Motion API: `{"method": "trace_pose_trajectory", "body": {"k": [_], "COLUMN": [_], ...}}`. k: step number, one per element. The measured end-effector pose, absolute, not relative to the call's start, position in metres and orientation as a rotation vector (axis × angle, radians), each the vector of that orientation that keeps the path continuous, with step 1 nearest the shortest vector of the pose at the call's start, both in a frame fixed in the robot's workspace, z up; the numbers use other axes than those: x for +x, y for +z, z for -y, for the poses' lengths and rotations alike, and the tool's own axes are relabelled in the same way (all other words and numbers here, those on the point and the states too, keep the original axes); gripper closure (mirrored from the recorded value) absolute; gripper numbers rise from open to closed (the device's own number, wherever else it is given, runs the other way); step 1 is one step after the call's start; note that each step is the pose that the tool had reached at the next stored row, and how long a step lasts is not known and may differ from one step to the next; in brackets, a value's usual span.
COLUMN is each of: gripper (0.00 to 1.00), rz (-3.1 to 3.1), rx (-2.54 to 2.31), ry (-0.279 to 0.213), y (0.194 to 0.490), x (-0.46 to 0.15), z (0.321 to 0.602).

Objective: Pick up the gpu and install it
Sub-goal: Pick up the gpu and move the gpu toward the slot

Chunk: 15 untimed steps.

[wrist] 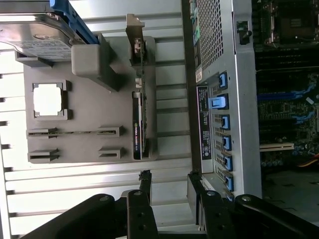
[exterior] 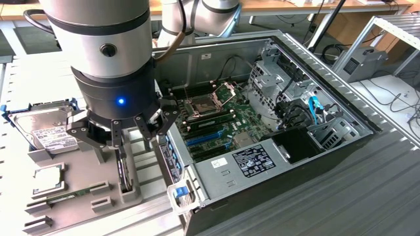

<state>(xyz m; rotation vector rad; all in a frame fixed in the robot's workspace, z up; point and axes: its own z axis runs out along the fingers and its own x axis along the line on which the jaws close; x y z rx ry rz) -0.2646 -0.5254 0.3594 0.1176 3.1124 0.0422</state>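
The gpu (exterior: 123,173) stands on its edge in a slot of the grey holder tray (exterior: 78,169), a thin card with a black face and its silver bracket at the far end. In the wrist view the gpu (wrist: 138,122) shows as a narrow dark strip on the tray (wrist: 94,114). My gripper (exterior: 131,142) hangs above and to the right of the card's near end, open, with nothing between its fingers. In the wrist view the gripper (wrist: 169,183) stands with its two black fingertips (wrist: 145,180) spread apart, off the card's near end.
The tray also holds a hard drive (exterior: 49,130), a processor chip (exterior: 49,177) and a memory stick (exterior: 66,196). Close beside it, on the exterior view's right, lies the open computer case (exterior: 328,98), with blue slots (exterior: 206,138) on its motherboard (exterior: 223,123).
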Motion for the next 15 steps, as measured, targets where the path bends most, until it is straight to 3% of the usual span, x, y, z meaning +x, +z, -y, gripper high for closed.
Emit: {"method": "trace_pose_trajectory", "body": {"k": [15], "gripper": [0.58], "rz": [-3.112], "rx": [0.118], "ry": [0.04], "y": [0.3532], "x": [-0.2646], "z": [0.5254]}}
